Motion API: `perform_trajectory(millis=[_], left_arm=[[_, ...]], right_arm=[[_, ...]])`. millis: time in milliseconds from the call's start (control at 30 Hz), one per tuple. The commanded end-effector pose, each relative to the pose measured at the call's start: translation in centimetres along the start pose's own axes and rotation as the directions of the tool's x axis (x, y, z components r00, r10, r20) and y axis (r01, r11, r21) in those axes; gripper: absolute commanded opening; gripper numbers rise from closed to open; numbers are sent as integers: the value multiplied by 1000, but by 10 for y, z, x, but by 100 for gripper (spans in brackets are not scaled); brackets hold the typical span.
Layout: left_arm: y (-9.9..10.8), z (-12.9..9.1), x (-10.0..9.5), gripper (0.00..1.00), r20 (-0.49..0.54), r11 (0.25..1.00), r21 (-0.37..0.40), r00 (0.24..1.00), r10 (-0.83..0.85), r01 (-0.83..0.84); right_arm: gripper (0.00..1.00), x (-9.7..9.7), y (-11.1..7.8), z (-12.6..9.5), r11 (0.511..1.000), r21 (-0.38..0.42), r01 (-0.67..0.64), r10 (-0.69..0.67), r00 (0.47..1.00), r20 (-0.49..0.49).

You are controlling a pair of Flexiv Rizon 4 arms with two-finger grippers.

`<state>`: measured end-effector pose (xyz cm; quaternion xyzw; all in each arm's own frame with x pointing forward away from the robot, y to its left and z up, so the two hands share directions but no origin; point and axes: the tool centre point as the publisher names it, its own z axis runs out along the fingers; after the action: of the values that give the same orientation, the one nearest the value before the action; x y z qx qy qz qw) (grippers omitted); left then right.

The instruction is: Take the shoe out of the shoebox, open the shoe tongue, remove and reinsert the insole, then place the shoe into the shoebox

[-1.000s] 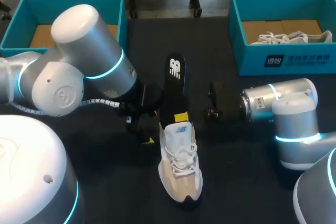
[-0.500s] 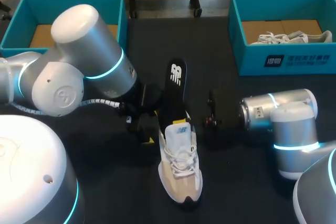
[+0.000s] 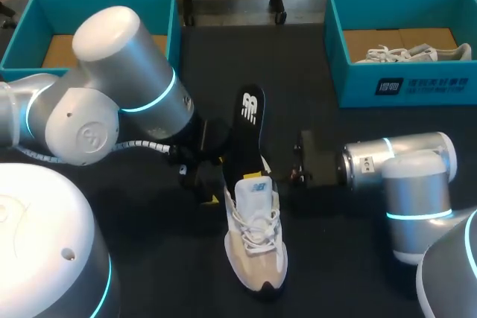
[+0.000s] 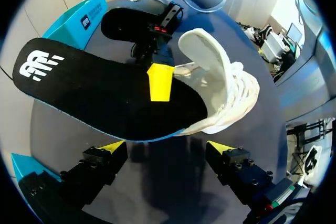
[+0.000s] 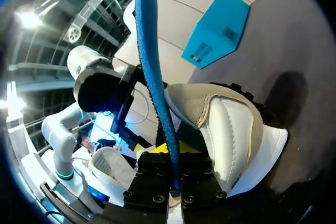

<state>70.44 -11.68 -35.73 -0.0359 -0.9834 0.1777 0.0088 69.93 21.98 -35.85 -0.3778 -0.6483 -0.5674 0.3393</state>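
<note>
A beige and white shoe [image 3: 257,240] lies mid-table, toe toward me. A black insole [image 3: 250,124] with a blue underside sticks out of its opening, rising toward the far side. My right gripper [image 3: 264,167] comes in from the right and is shut on the insole [image 5: 153,72], pinched edge-on at its fingers [image 5: 176,174] beside the heel [image 5: 228,129]. My left gripper [image 3: 209,184] is open at the shoe's left, near the heel. In the left wrist view its yellow tips [image 4: 167,148] stand wide apart under the insole [image 4: 100,90], with the shoe [image 4: 223,90] just ahead.
A teal shoebox [image 3: 402,87] at the far right holds another pale shoe [image 3: 414,53]. A second teal box [image 3: 168,13] stands at the far left, showing only its cardboard floor. Bare dark tabletop lies between them and in front of the shoe.
The right wrist has turned and shifted, and the insole has slid a little toward the shoe. The left arm has not moved.
</note>
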Motion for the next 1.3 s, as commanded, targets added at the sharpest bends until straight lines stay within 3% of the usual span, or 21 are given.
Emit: perform_trajectory(millis=[33,633,833,1300], left_arm=[[1,1,1,100,3,1000,1,1000,1,-1],[1,1,1,100,3,1000,1,1000,1,-1],[1,1,1,100,3,1000,1,1000,1,-1],[1,1,1,100,3,1000,1,1000,1,-1]], right_arm=[[0,9,-16,0,1000,-24,3,-2,999,43],[0,9,-1,-2,1000,10,22,-22,999,44],[26,9,-3,-2,1000,13,28,-29,998,51],[29,22,-3,3,994,35,106,-109,990,90]])
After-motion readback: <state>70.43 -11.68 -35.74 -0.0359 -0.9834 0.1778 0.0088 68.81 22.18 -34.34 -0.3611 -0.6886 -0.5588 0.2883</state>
